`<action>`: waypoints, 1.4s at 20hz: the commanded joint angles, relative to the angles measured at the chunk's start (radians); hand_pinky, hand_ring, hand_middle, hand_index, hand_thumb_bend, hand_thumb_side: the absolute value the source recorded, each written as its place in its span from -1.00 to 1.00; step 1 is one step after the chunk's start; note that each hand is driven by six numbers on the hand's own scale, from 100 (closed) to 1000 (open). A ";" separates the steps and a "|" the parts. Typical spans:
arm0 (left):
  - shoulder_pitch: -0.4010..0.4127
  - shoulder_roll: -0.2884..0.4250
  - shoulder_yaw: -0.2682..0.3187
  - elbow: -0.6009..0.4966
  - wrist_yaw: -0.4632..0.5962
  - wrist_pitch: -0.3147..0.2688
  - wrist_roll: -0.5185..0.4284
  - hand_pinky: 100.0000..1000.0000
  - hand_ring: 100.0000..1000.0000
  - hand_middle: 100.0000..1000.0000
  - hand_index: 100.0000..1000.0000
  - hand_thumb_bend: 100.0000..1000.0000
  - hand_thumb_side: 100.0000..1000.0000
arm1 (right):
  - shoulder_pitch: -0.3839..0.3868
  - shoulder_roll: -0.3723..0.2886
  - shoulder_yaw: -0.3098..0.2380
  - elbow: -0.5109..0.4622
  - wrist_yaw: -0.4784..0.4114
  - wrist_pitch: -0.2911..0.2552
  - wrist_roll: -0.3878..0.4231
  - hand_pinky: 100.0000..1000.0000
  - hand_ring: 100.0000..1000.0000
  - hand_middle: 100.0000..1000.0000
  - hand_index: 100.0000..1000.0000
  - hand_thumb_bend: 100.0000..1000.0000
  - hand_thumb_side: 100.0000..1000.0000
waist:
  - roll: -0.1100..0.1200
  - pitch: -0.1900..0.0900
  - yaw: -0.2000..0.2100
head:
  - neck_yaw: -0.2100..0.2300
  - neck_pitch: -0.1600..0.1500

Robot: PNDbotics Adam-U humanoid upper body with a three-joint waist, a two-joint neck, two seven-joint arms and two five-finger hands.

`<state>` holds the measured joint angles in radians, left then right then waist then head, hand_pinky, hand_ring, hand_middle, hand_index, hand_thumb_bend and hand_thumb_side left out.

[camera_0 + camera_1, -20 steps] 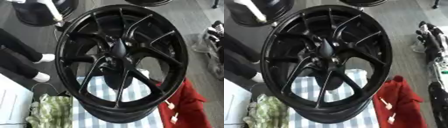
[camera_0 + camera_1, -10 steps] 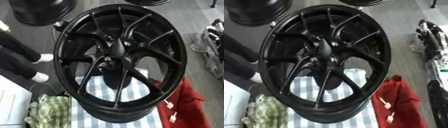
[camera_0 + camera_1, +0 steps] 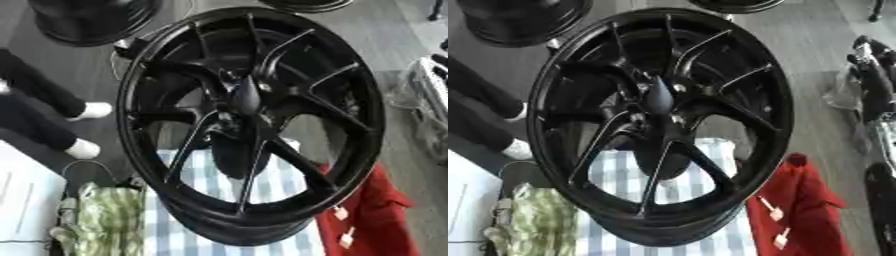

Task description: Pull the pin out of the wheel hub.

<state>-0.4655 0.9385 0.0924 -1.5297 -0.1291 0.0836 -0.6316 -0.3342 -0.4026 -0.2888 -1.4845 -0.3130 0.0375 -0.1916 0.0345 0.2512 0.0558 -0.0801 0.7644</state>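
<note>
Black wheel hub stands tilted on a blue-striped cloth, red cloth beside it. A dark pointed pin sits at its centre. Only the right hand shows, so the left one's state cannot be told.

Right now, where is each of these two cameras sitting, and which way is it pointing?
Left eye view: in the robot's head, facing down at a black wheel that fills the picture, hub near the middle; part of the robot's right hand shows at the right edge.
Right eye view: beside it in the same head, also facing down; the wheel sits further left, and again the right hand shows at the right edge.
Shared: the wheel, a striped cloth under it, a red cloth to its right and a green checked cloth to its left.
</note>
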 commanded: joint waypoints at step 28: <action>0.036 -0.409 0.026 -0.114 0.501 0.080 1.025 0.30 0.45 0.36 0.49 -0.66 0.35 | -0.012 -0.012 -0.004 -0.043 -0.018 -0.004 -0.006 0.84 0.64 0.59 0.55 -0.85 -0.22 | -0.028 -0.007 -0.002 | -0.001 -0.002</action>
<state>-0.4211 0.5364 0.1229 -1.6156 0.3250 0.1670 0.3271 -0.3342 -0.3989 -0.2886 -1.5027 -0.3223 0.0348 -0.1943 0.0051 0.2575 0.0551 -0.0854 0.7638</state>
